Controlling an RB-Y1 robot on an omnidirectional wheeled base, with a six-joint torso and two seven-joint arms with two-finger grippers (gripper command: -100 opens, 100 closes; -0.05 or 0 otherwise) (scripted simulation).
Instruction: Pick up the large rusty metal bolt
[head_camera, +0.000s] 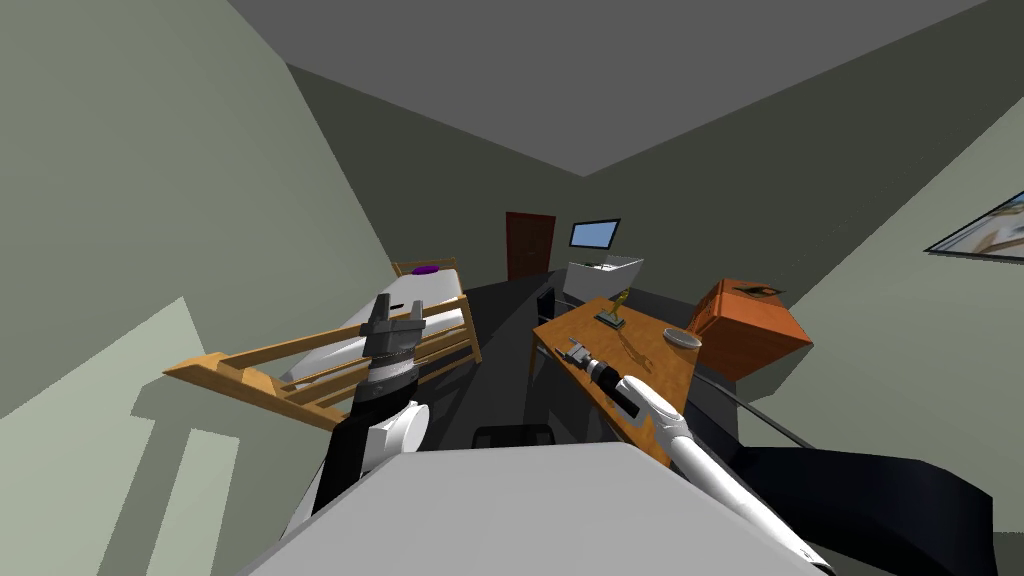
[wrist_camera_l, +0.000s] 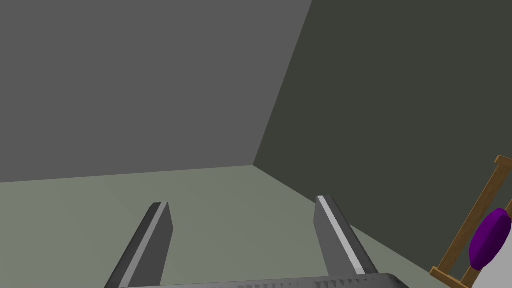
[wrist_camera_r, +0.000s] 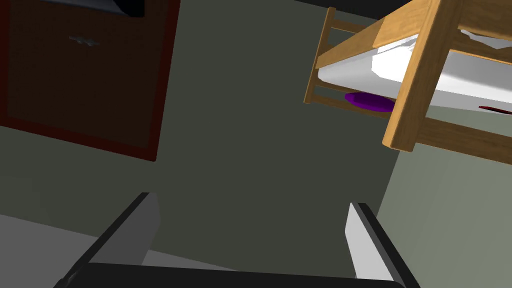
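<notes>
Right claw (head_camera: 568, 350), blades parted and empty, hovered over the wooden tabletop (head_camera: 655, 360). At about one o'clock from it, near but apart, stood what was probably the bolt (head_camera: 612, 312), a dark-and-yellowish piece too small to confirm. A grey bowl (head_camera: 682, 338) lay at three o'clock. Left claw (head_camera: 399, 306), also parted, was raised before the bed (head_camera: 440, 295). Judged handling: heavy, rigid, rough with rust — best pinched across the shank, just below the head.
</notes>
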